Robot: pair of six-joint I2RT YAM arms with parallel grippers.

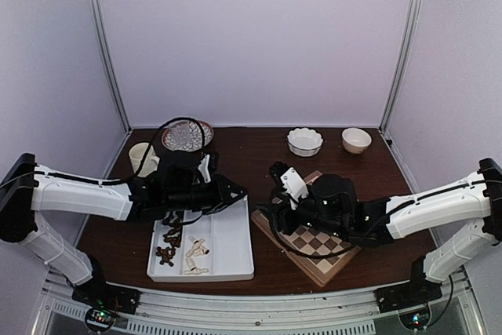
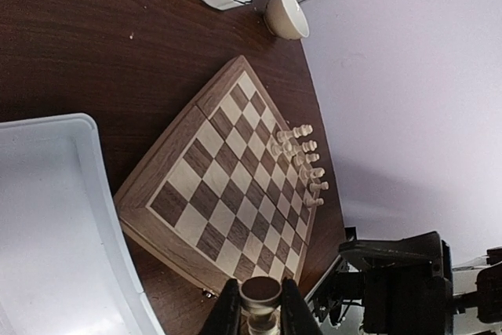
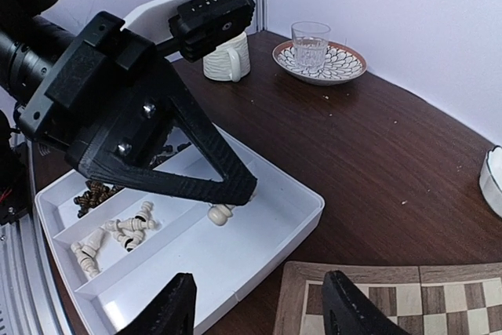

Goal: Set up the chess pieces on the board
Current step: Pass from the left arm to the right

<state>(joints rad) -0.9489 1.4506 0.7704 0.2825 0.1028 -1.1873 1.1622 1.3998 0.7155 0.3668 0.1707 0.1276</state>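
My left gripper is shut on a cream chess piece, whose round base faces the camera. In the right wrist view that piece hangs from the left gripper just above the white tray. My right gripper stands open and empty over the gap between the tray and the board. The board carries a row of several cream pieces along its far edge. From above, the left gripper and right gripper nearly meet beside the board.
The tray holds loose cream pieces and dark pieces in its left compartments. At the back stand two white bowls, a patterned plate with a glass and a ribbed mug.
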